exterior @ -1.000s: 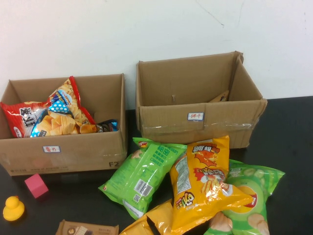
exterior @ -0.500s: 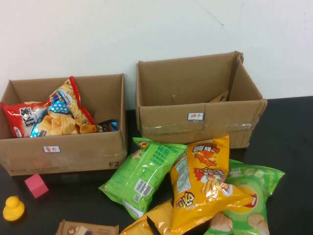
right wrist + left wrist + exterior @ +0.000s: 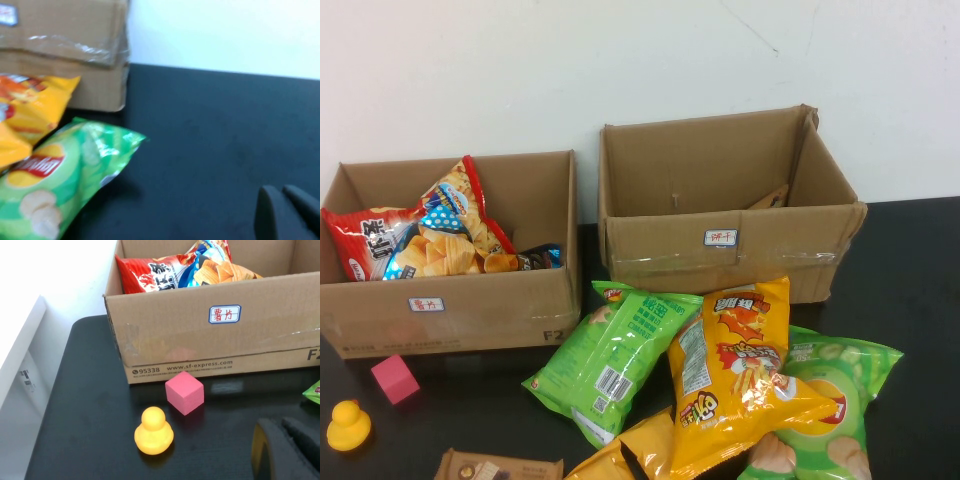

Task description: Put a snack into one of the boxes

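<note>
Two open cardboard boxes stand at the back. The left box [image 3: 470, 310] holds several snack bags, among them a red one [image 3: 365, 240]. The right box [image 3: 720, 255] holds a brown packet. In front of them lie a green bag [image 3: 610, 355], a yellow bag [image 3: 740, 360], a green chip bag [image 3: 830, 400] and an orange bag [image 3: 630, 455]. My left gripper [image 3: 280, 424] is shut and empty, low over the table near the left box [image 3: 200, 345]. My right gripper [image 3: 280, 190] is shut and empty over bare table, beside the green chip bag [image 3: 55, 175]. Neither gripper shows in the high view.
A pink cube [image 3: 395, 378] and a yellow duck [image 3: 347, 425] sit in front of the left box; both show in the left wrist view, cube [image 3: 185, 392] and duck [image 3: 153, 432]. A brown packet [image 3: 500, 467] lies at the front edge. A white wall stands behind.
</note>
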Robot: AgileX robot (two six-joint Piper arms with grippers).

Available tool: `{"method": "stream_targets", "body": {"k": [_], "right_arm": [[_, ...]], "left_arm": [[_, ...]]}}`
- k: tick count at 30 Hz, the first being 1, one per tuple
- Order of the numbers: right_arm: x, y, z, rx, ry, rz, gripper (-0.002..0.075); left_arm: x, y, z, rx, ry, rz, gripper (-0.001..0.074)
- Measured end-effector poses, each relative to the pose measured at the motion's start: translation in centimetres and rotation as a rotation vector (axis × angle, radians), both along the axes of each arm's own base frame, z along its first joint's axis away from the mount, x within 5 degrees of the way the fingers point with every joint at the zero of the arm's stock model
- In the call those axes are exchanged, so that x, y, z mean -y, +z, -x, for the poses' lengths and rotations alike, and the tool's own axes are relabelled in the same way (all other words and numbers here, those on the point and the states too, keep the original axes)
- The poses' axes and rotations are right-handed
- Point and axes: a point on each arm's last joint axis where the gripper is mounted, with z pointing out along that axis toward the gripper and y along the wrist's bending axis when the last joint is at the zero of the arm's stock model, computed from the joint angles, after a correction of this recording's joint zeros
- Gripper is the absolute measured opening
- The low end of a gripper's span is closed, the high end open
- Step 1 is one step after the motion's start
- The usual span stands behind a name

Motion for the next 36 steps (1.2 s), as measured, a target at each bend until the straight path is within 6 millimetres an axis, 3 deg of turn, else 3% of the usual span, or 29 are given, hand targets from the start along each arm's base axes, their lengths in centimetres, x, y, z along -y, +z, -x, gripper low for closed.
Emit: {"method": "stream_targets", "body": {"k": [36], "right_arm": [[0.05, -0.31, 0.1, -0.037, -0.004, -0.014, -0.0001]], "left_arm": [[0.0, 0.0, 0.0, 0.0, 0.001, 0.004, -0.0001]]}}
